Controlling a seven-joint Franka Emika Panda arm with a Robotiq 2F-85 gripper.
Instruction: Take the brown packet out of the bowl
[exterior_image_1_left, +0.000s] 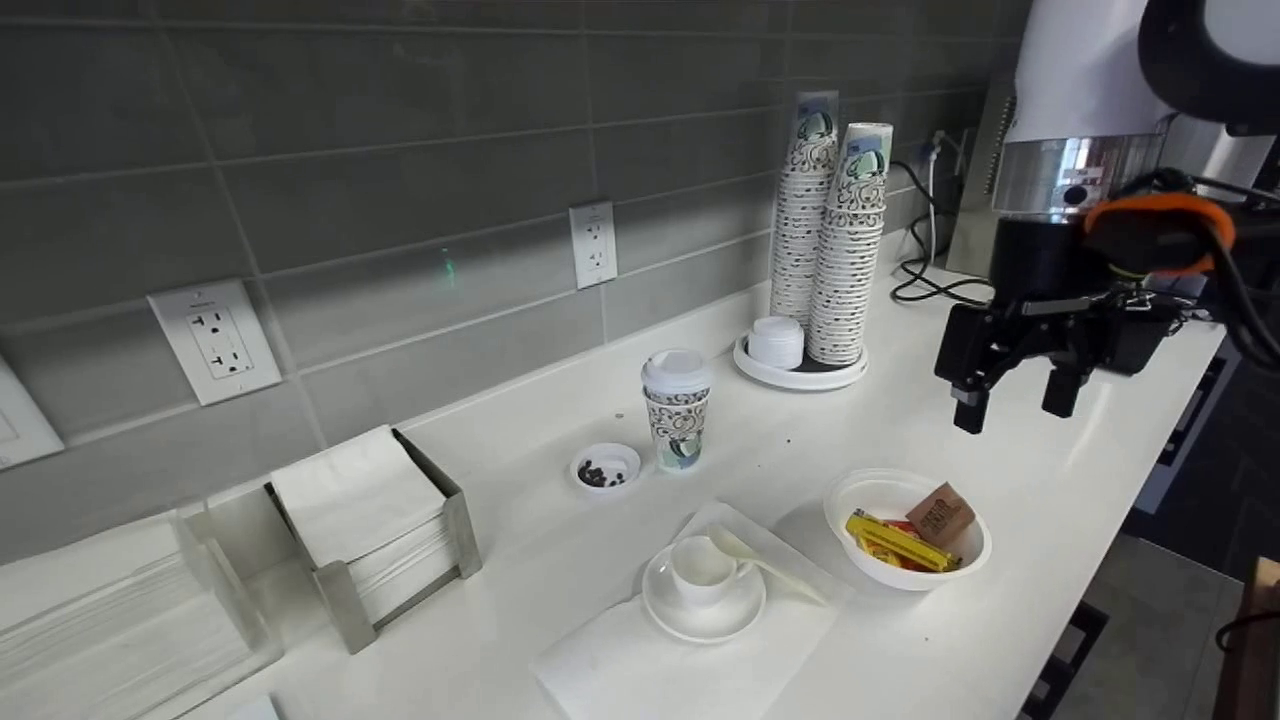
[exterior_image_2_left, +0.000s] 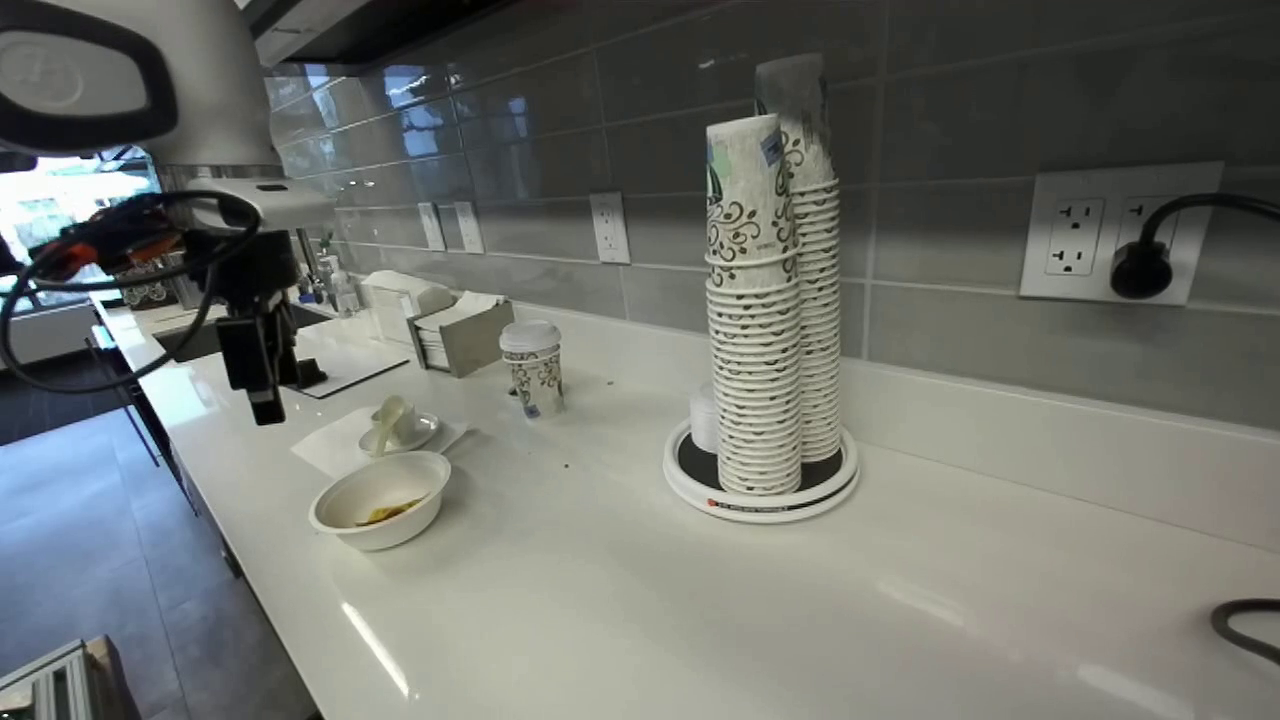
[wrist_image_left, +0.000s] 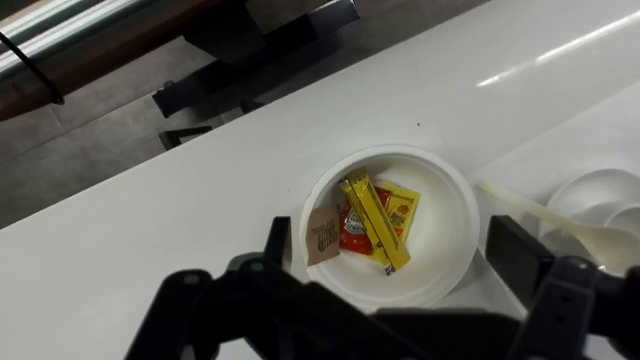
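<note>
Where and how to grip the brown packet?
I'd pinch the brown packet by its upper edge, near the rim of the bowl; bring the open gripper in from above, one finger per face. It leans up the wall, so that edge likely sits highest, away from the red packet. Any gap behind it isn't visible.
</note>
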